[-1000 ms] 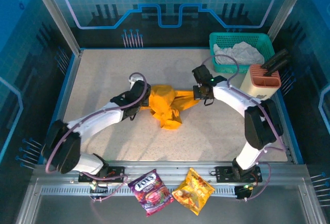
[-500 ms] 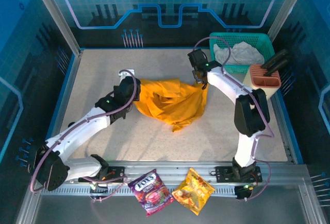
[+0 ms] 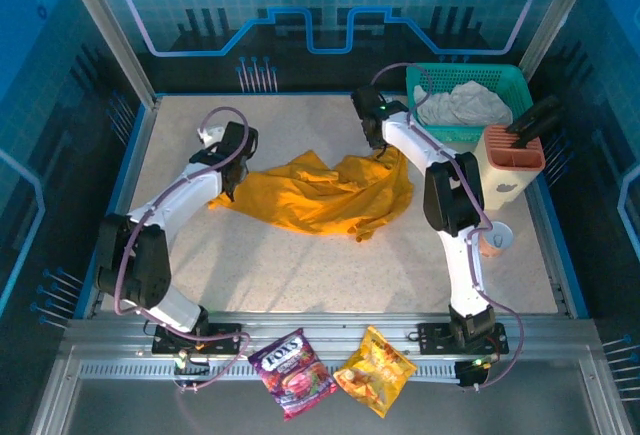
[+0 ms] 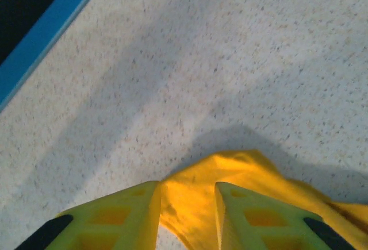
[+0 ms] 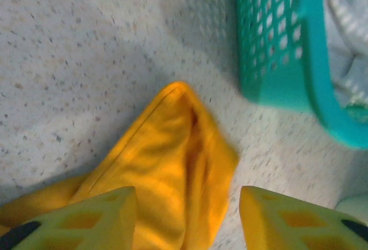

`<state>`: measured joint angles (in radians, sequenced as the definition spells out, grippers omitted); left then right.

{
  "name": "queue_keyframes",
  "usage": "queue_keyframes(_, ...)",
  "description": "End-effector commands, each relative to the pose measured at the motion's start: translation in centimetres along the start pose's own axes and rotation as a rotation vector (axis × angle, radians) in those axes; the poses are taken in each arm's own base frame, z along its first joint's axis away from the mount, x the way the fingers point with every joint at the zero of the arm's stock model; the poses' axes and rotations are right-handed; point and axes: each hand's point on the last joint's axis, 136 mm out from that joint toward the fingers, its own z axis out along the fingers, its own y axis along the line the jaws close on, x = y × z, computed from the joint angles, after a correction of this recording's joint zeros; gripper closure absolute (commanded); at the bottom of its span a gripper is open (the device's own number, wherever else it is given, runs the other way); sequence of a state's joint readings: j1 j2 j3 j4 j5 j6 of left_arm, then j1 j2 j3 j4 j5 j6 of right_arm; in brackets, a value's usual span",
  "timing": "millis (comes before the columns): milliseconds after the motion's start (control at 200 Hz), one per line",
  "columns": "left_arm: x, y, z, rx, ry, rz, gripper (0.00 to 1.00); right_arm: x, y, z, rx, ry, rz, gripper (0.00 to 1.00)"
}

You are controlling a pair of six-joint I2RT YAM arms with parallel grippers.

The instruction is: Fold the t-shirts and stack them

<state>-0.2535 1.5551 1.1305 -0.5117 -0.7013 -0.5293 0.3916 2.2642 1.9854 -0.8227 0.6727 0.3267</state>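
A robotics lab cell (a walled booth): blue wall panels printed with gear-and-circuit lines (image 3: 330, 15) at twelve o'clock, ribbed aluminium mounting rail (image 3: 330, 333) at six, speckled beige tabletop (image 3: 300, 265) between.

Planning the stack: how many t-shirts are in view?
2. The golden-orange t-shirt lies spread on the table; the whitish-grey t-shirt sits crumpled in the teal basket, which may hide more.

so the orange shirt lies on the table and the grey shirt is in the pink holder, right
Not quite. The grey shirt is in the teal basket at the far right corner, as the top view shows. The orange shirt does lie on the table.
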Motion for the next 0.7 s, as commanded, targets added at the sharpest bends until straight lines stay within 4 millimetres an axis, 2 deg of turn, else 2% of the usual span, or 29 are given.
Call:
queue_keyframes(0,0.2,-0.9,-1.4,0.118,0.003,-0.031,0.59,0.6,-0.5,-2.1,-0.061,0.006,0.044,0.40)
queue_keyframes(140,0.5,-6.8,-4.3,0.402,-0.013,0.137,0.23,1.7,-0.3,-5.6,-0.142,-0.055,0.037,0.31)
queue_keyframes(220,1.3,-10.6,-6.0,0.508,-0.024,0.276,0.15,3.0,0.0,-7.2,-0.194,-0.086,0.023,0.28)
queue_keyframes(355,4.1,-17.3,-7.7,0.624,-0.005,0.553,0.15,6.8,0.8,-8.4,-0.318,-0.071,0.008,0.29)
queue_keyframes(445,6.3,-20.8,-6.5,0.621,0.031,0.684,0.19,9.2,1.2,-9.2,-0.412,-0.047,0.019,0.31)
queue_keyframes(591,7.3,-23.9,-3.8,0.616,0.025,0.775,0.22,12.8,1.0,-10.4,-0.510,-0.009,0.050,0.33)
queue_keyframes(696,7.8,-25.1,-2.5,0.610,0.032,0.857,0.32,15.0,0.3,-11.0,-0.538,0.006,0.074,0.33)
